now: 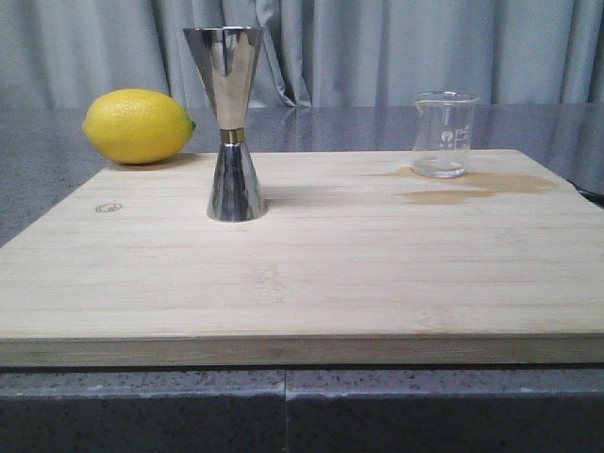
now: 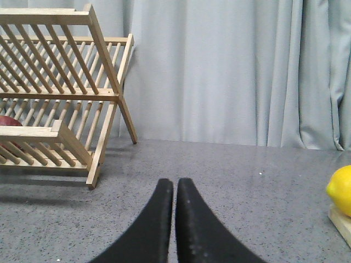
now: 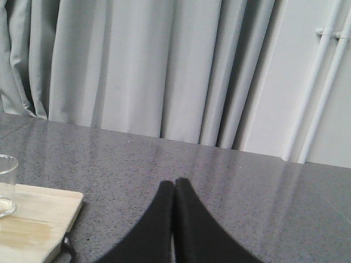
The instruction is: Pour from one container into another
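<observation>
Steel jigger stands upright on the wooden cutting board, left of centre, hourglass shape w/ thin gold band at the waist, wide mouth up. Glass beaker stands upright near the board's far right corner, well apart from the jigger; white scale marks face the front cam, pouring lip at the rim's left. Looks empty or nearly so, can't tell for sure. Darker wet-looking stain on the wood around the beaker's base and spreading right and toward the near side.

Lemon sits on the board's far left corner. Grey curtain behind everything.

Neither arm shows in the front view. Left gripper: black fingers pressed together, only a hairline gap, holding nothing, hovering over bare countertop. Wooden dish rack beyond it, lemon at the view's edge. Right gripper: fingers also closed tip to tip, nothing between them, over countertop just off the board's right corner; beaker's edge barely in that view.
</observation>
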